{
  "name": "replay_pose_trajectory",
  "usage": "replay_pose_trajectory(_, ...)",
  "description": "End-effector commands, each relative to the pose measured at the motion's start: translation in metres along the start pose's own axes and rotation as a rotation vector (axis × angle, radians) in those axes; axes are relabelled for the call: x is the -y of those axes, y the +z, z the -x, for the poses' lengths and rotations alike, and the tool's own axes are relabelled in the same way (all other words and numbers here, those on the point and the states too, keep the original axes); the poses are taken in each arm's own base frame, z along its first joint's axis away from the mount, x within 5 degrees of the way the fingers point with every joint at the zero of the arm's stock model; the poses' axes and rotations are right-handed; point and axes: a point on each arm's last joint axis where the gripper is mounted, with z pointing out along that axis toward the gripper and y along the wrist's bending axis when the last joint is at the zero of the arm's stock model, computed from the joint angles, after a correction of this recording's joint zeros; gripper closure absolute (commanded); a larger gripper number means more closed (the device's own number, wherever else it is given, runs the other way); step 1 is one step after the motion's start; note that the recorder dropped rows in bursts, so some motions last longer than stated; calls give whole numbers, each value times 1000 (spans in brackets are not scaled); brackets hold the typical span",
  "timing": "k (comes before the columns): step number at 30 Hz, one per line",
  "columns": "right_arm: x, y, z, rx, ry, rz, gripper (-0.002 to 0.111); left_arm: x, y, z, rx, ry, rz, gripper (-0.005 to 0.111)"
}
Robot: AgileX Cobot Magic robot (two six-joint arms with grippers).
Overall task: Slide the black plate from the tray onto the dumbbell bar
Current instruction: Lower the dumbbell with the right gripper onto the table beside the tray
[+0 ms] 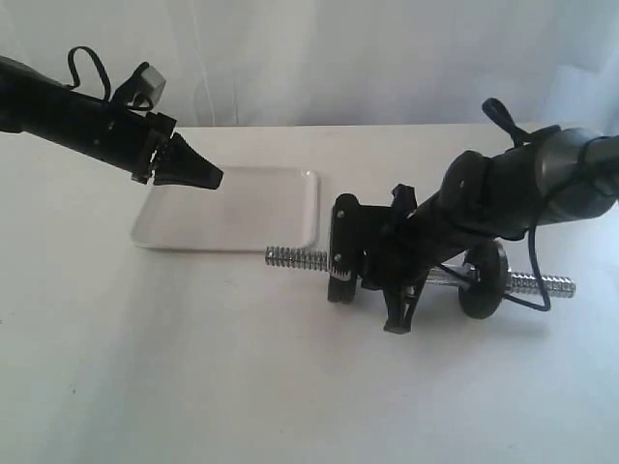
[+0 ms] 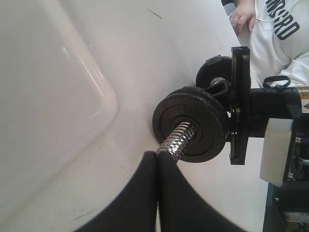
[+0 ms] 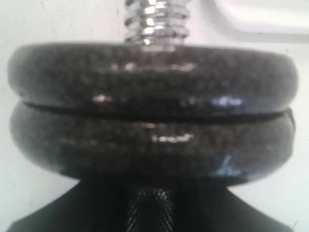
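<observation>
The dumbbell bar (image 1: 290,258) lies on the table with one threaded end (image 2: 177,141) pointing at the tray (image 1: 232,208). The black plate (image 2: 190,123) sits on that end, pressed flat against a second black disc; in the right wrist view it is the disc nearer the thread (image 3: 154,72). My right gripper (image 1: 372,271) is shut on the knurled middle of the bar (image 3: 149,205) just behind the two discs. Above the tray hovers my left gripper (image 1: 208,177), shut and holding nothing, its tips (image 2: 158,153) near the bar's end. The tray holds nothing.
Another black disc (image 1: 484,280) with a collar sits on the bar's far end, whose thread (image 1: 546,284) sticks out to the right. A person in a white top (image 2: 277,34) stands beyond the table.
</observation>
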Motion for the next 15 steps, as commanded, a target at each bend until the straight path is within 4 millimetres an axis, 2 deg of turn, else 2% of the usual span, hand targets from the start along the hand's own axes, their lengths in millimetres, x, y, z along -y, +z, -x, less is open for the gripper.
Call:
replay_pose_trajectory(1,21,-10,10,37,27,-152,108,9,-3,0,-13,3,-44,107)
replay_pose_trajectory(10,21,-6,8,30,31,-155,107,8,-3,0,-10,28,-41,107)
replay_pose_trajectory(13,22,-6,8,30,31,-166,99,8,-3,0,-10,28,-41,107)
replay_pose_trajectory(15,22,-6,8,30,31,-168,90,8,-3,0,-10,28,-41,107)
